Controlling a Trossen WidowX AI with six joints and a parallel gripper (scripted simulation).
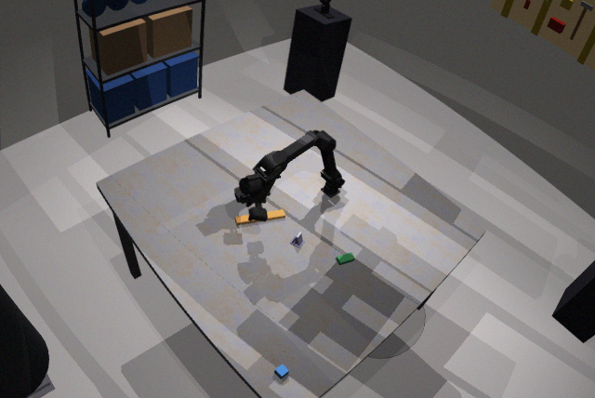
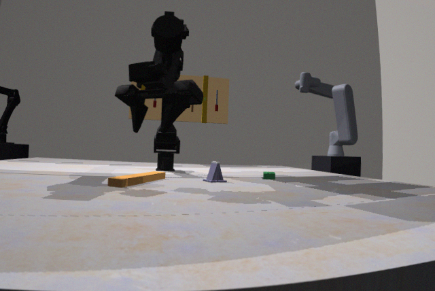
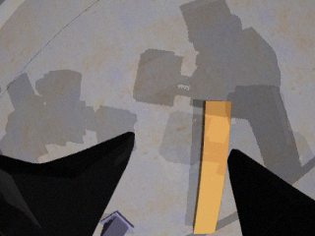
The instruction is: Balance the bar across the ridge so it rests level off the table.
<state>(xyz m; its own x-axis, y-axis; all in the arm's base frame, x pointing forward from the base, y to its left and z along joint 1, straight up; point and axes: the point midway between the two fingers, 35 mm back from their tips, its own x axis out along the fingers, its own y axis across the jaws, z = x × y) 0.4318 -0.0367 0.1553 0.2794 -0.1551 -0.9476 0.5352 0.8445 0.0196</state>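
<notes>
The orange bar point(image 1: 274, 214) point(image 2: 136, 178) point(image 3: 213, 164) lies flat on the table point(image 1: 158, 201). The small grey-purple ridge point(image 1: 298, 240) point(image 2: 214, 172) point(image 3: 114, 231) stands upright on the table, apart from the bar and to its right in the exterior view. My gripper point(image 1: 257, 211) point(image 2: 151, 120) point(image 3: 182, 147) is open and empty. It hangs above the bar and points down. In the wrist view the bar shows between the two dark fingers, nearer the right one. Nothing touches the bar.
A green block point(image 1: 345, 258) point(image 2: 268, 175) lies beyond the ridge. A blue block point(image 1: 281, 371) lies near the table's front corner. My arm's base point(image 1: 332, 185) stands behind the bar. Shelves, pedestals and other arms stand off the table.
</notes>
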